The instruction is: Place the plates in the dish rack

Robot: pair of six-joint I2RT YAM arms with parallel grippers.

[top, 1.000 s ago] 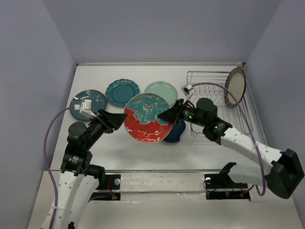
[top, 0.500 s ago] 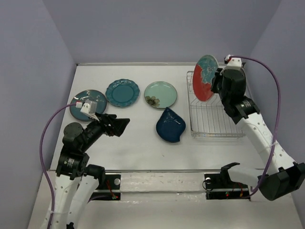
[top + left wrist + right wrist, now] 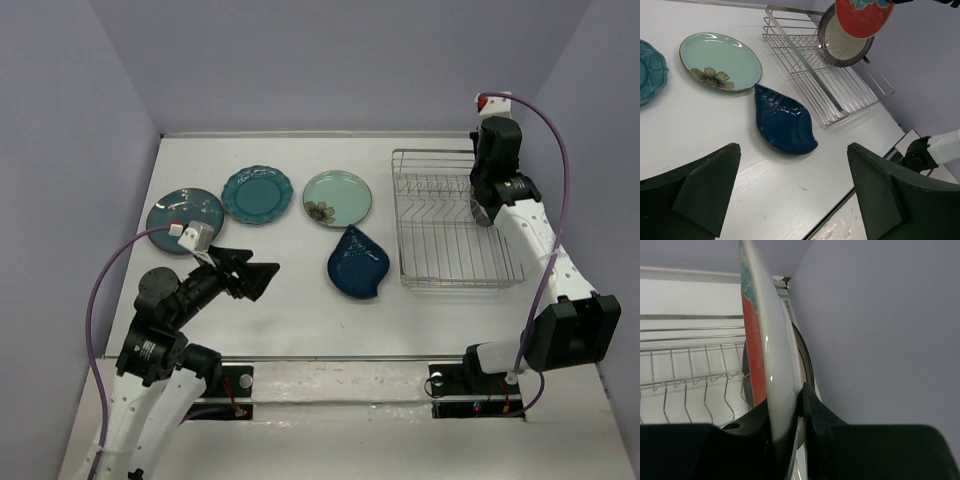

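Farthest to the left of the dish rack [image 3: 440,235], the dark teal plate [image 3: 184,213] lies flat and nothing touches it. Near it, but closer to the front edge, the left gripper [image 3: 262,272] now stands with its jaws wide apart and holds nothing. One second ago it was on the rim of the red plate together with the other arm, so the handover is finished and this arm is free.

Going toward the rack, the scalloped teal plate [image 3: 257,193] and the pale mint plate [image 3: 337,197] lie flat in the same places as before. Just left of the rack lies the dark blue plate [image 3: 358,262]. The red plate half covered it a second ago, and now it shows completely.

The left and middle slots of the rack hold no plate. At the far right corner of the rack, the right gripper [image 3: 784,407] is clamped on the rim of the red plate [image 3: 863,15] and holds it upright on its edge, above the wires. This plate is no longer left of the rack. Directly behind it the grey-beige plate [image 3: 842,50] already stands in the rack; whether the two touch, I cannot tell.

In my judgement the red plate only needs lowering between the prongs, and then four plates remain on the table [image 3: 300,320].
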